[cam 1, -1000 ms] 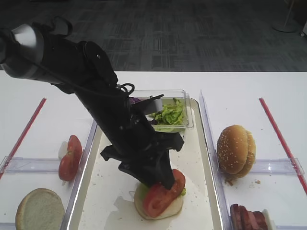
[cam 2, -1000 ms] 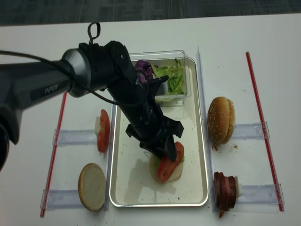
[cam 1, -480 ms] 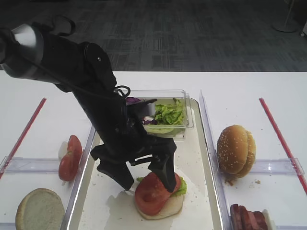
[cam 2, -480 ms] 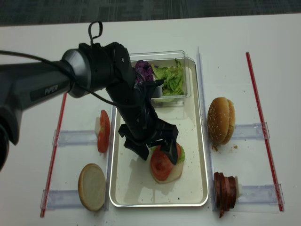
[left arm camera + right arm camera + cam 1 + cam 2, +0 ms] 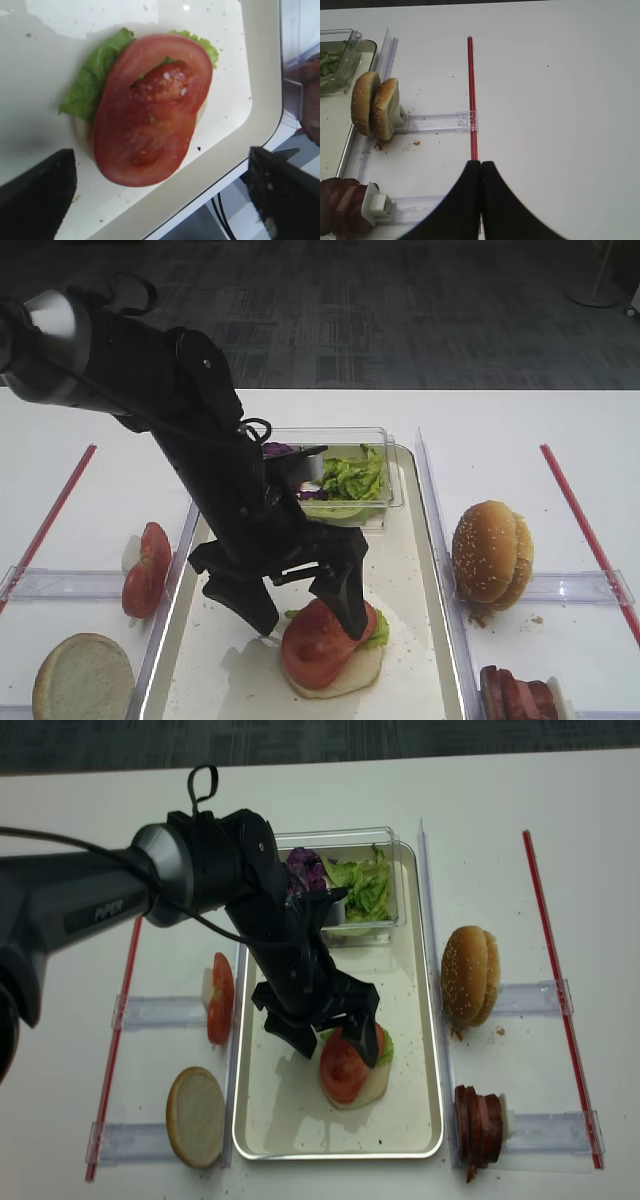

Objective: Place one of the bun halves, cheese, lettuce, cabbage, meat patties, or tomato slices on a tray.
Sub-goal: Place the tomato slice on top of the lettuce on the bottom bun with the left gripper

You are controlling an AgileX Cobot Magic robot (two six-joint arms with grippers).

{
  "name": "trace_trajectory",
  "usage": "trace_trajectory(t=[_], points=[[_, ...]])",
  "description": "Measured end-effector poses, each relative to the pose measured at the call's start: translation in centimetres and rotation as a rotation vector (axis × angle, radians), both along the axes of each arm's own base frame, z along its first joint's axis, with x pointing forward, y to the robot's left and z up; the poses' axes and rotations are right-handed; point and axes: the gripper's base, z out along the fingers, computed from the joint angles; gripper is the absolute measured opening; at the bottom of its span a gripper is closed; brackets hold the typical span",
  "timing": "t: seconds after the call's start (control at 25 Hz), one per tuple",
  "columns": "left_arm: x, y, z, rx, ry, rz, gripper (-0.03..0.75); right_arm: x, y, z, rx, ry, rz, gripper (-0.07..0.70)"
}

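Tomato slice (image 5: 150, 107) between open left gripper (image 5: 160, 195) fingers

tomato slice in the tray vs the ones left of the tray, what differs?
The tomato slice in the tray lies flat on lettuce and a bun half; the tomato slices left of the tray stand on edge against a clear divider. The first is single, the others stacked together. Both are round and red.

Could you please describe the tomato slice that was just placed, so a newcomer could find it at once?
Start at the long cream tray in the middle of the table. Near its front end, a pale bun half carries green lettuce, and the tomato slice lies flat on top, below the open left gripper. The other tomato slices stand on edge outside the tray.
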Motion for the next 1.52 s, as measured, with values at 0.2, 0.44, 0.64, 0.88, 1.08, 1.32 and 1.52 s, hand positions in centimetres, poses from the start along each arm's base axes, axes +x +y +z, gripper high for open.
trace_trajectory(t=[0.2,0.44,0.64,0.88,1.08,1.32,1.52], points=[[0.0,0.0,0.0,0.0,0.0,0.0,0.633,0.0,0.0,0.0,0.0,0.0,0.0,0.036],[-0.1,0.1,1.2,-0.018,-0.034,0.001,0.634,0.0,0.0,0.0,0.0,0.0,0.0,0.036],[-0.6,0.7,4.0,-0.043,-0.111,-0.001,0.634,0.0,0.0,0.0,0.0,0.0,0.0,0.036],[-1.7,1.7,8.0,-0.07,-0.223,0.008,0.634,0.0,0.0,0.0,0.0,0.0,0.0,0.036],[-2.8,2.5,10.8,-0.113,-0.292,0.017,0.634,0.0,0.0,0.0,0.0,0.0,0.0,0.036],[-3.0,3.3,11.5,-0.064,-0.347,0.013,0.634,0.0,0.0,0.0,0.0,0.0,0.0,0.036],[-2.1,5.2,10.8,0.163,-0.431,0.012,0.634,0.0,0.0,0.0,0.0,0.0,0.0,0.036]])
